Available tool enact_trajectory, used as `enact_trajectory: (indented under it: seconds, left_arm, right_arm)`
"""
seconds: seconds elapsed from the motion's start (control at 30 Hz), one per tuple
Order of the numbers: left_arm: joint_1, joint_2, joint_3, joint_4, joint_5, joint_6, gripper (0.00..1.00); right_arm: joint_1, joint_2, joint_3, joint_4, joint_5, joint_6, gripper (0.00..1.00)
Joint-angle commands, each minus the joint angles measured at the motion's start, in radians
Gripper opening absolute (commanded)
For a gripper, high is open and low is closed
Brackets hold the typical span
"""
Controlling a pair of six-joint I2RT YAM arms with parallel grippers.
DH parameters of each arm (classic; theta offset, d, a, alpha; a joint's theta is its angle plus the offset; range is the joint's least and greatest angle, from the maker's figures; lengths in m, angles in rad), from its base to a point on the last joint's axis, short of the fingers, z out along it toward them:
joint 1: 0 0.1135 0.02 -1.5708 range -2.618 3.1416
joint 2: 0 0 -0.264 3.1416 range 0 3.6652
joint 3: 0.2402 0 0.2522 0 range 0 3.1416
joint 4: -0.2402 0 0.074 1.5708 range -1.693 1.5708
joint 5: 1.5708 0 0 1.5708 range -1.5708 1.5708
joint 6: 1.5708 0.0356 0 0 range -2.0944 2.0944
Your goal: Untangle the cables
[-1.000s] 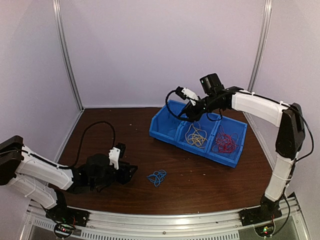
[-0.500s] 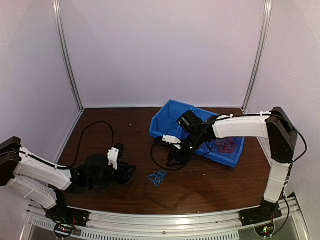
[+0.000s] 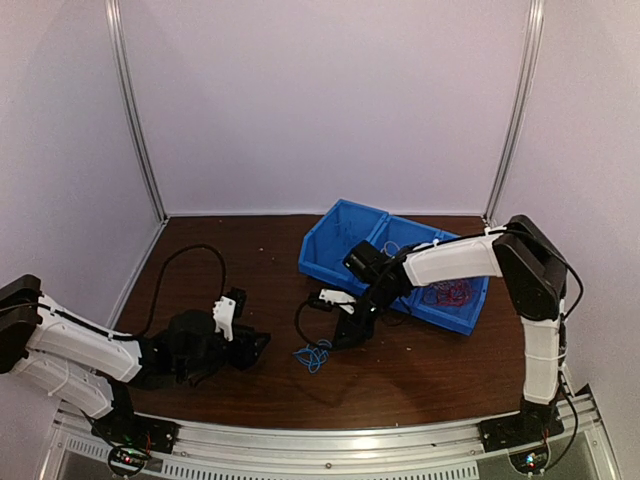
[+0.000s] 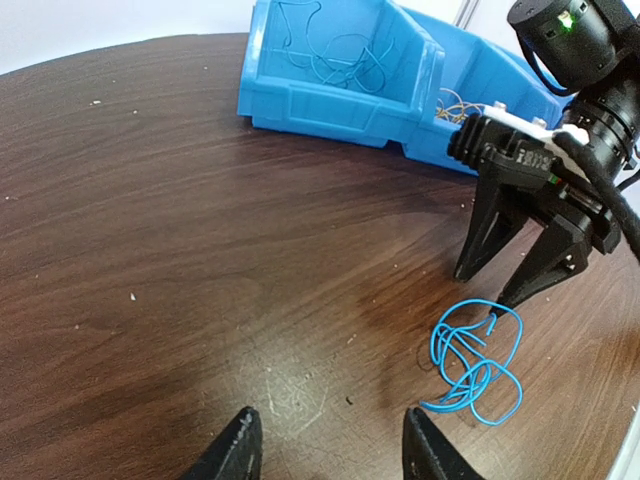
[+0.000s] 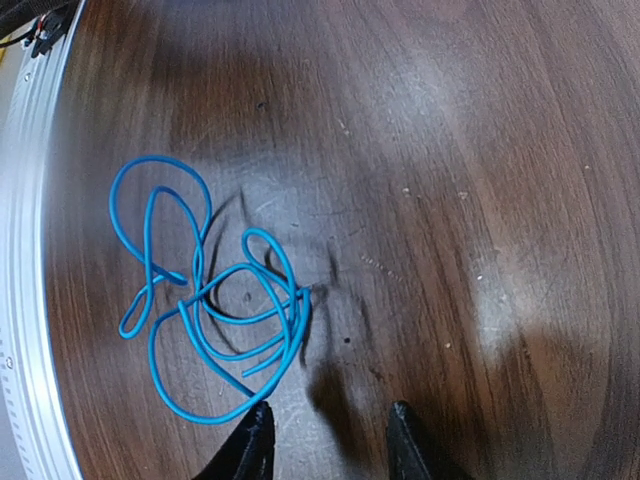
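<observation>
Thin blue cables (image 5: 215, 300) look light and springy; the spread right pincer (image 4: 487, 290) should pinch an outer loop; left pincer (image 4: 330, 450) gapes too.

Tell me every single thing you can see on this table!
loose cables: one tangle, blue, on the table under the right gripper
blue bunch: one, blue, left compartment of the bin
yellow bunch: one, yellow, middle compartment, mostly hidden
red bunch: one, red, right compartment
bin: one, blue, far right of the table
table: one, dark brown wood
left gripper: one, black, open, near left
right gripper: one, black, open, over the loose cables
</observation>
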Motion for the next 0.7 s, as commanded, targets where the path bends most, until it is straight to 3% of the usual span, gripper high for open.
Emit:
enact_trajectory:
  seconds: [0.0, 0.4, 0.67]
  left_arm:
    - [-0.004, 0.009, -0.012, 0.051, -0.002, -0.017, 0.49]
    - [-0.005, 0.022, -0.011, 0.067, 0.002, -0.017, 0.49]
    - [-0.005, 0.047, 0.002, 0.082, 0.01, -0.015, 0.48]
  right_arm:
    - [0.004, 0.025, 0.053, -0.018, -0.074, 0.028, 0.39]
    - [0.004, 0.035, 0.07, -0.008, -0.16, 0.035, 0.41]
    - [0.009, 0.034, 0.083, 0.048, -0.069, 0.057, 0.4]
